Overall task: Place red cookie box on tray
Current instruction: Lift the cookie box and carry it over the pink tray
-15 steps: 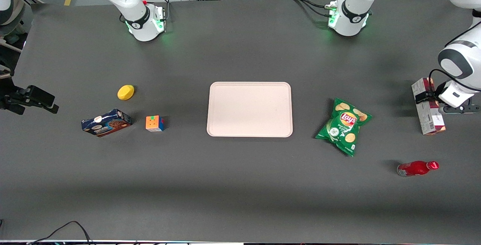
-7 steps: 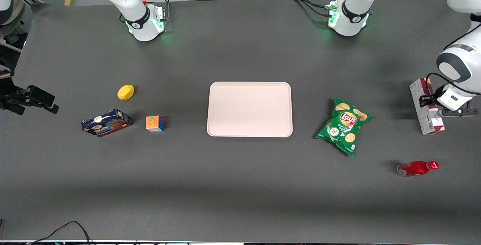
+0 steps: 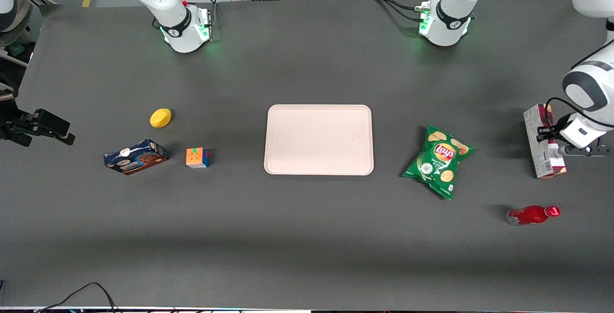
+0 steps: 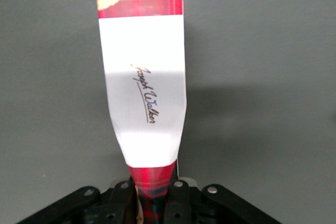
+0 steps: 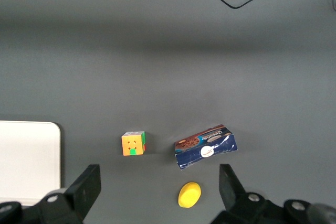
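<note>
The red cookie box (image 3: 541,146) is at the working arm's end of the table, its grey-white printed side facing up and a strip of dark red along one edge. My left gripper (image 3: 551,134) is shut on it near its middle. The left wrist view shows the tartan face with the white label (image 4: 143,85) reaching away from the gripper (image 4: 152,203), one finger pressed on each side. The pale pinkish-beige tray (image 3: 318,140) lies flat at the table's middle, well apart from the box, with nothing on it.
A green chips bag (image 3: 439,160) lies between the tray and the box. A red bottle (image 3: 532,215) lies nearer the front camera than the box. Toward the parked arm's end lie a dark blue cookie box (image 3: 135,156), a colour cube (image 3: 197,157) and a yellow disc (image 3: 160,117).
The red cookie box has not rolled: about as much of its red face and its grey-white side shows as before. Its near end has shifted slightly toward the front camera.
</note>
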